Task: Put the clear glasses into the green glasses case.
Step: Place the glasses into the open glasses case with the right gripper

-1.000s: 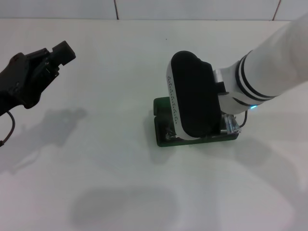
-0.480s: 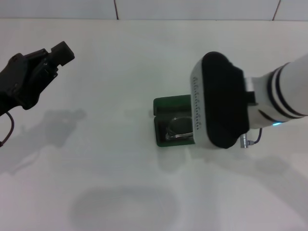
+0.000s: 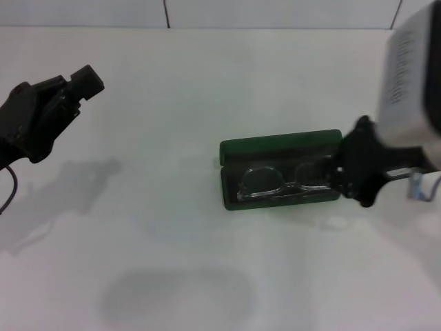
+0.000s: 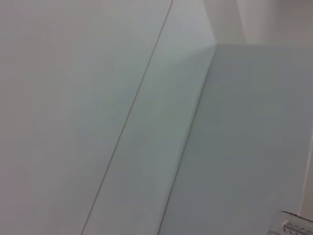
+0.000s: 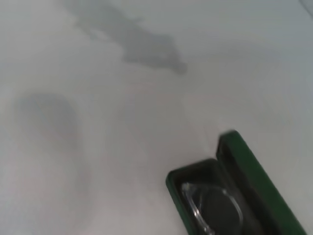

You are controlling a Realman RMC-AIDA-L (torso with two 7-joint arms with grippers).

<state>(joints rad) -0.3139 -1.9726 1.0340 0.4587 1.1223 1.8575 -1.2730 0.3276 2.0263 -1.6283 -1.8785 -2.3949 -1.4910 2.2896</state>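
The green glasses case [image 3: 275, 147] lies open in the middle of the white table, its lid folded back on the far side. The clear glasses [image 3: 282, 183] rest inside its tray, lens up. My right gripper [image 3: 351, 169] hovers just off the case's right end, nearly shut, with nothing between its black fingers. The right wrist view shows one end of the case [image 5: 254, 178] with part of the glasses [image 5: 210, 205] in it. My left gripper [image 3: 83, 81] hangs high over the table's far left, away from the case. The left wrist view shows only pale flat surfaces.
The white table [image 3: 172, 262] stretches around the case on all sides. A tiled wall edge [image 3: 165, 14] runs along the far side. Arm shadows fall on the table at the left and front.
My right arm has pulled back to the right, off the case. This has uncovered the glasses lying inside. The left arm has barely moved.
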